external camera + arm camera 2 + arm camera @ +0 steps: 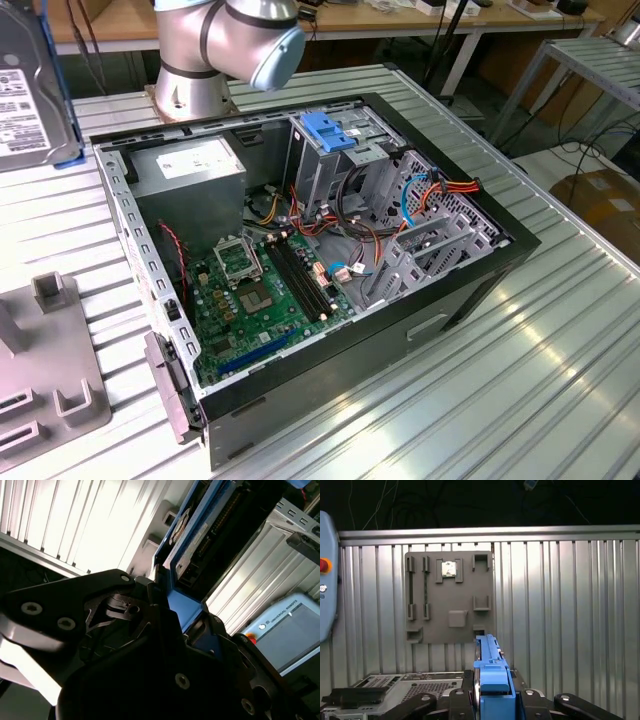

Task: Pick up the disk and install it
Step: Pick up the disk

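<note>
Disk [30, 90]: held upright, aloft at the exterior view's left, apart from the open case [450, 300]. Gripper [492, 692]: apparently clamped across its blue rails [490, 652]. Rigid, dense, shock-sensitive; grip edges, not label.

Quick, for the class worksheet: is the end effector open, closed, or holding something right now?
The end effector: closed, holding the disk by its blue-railed edge, above the ribbed metal table.
</note>
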### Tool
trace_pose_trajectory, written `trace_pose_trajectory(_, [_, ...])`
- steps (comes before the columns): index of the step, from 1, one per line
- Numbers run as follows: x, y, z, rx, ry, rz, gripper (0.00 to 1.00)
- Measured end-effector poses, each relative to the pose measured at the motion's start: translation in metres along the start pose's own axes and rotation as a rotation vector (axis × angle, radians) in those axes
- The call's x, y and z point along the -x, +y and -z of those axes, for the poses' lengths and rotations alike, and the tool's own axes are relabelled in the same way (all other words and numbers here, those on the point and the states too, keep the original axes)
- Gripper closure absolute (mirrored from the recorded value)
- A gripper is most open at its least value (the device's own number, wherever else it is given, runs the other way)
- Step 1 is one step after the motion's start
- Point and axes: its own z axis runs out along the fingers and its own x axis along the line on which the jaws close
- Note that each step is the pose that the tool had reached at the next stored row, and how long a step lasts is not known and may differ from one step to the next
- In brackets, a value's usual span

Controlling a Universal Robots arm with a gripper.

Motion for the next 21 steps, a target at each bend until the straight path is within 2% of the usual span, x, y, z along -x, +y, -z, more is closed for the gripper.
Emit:
trace_pose_trajectory(4, [0.0006,-0.0183,-0.0006,0.0001,0.0001,0.000,0.63])
trace_pose_trajectory(5, [0.0009,-0.0269,-0.0011,-0.0001,0.0000,0.000,0.63])
trace_pose_trajectory(7, [0.0014,-0.0398,-0.0017,0.0000,0.0001,0.000,0.63])
trace_pose_trajectory(18, [0.0032,-0.0932,-0.0041,0.0000,0.0001,0.000,0.63])
trace_pose_trajectory(20, [0.0038,-0.1114,-0.0048,0.0000,0.0000,0.000,0.63])
trace_pose_trajectory(21, [0.0040,-0.1163,-0.0050,0.0000,0.0000,0.000,0.63])
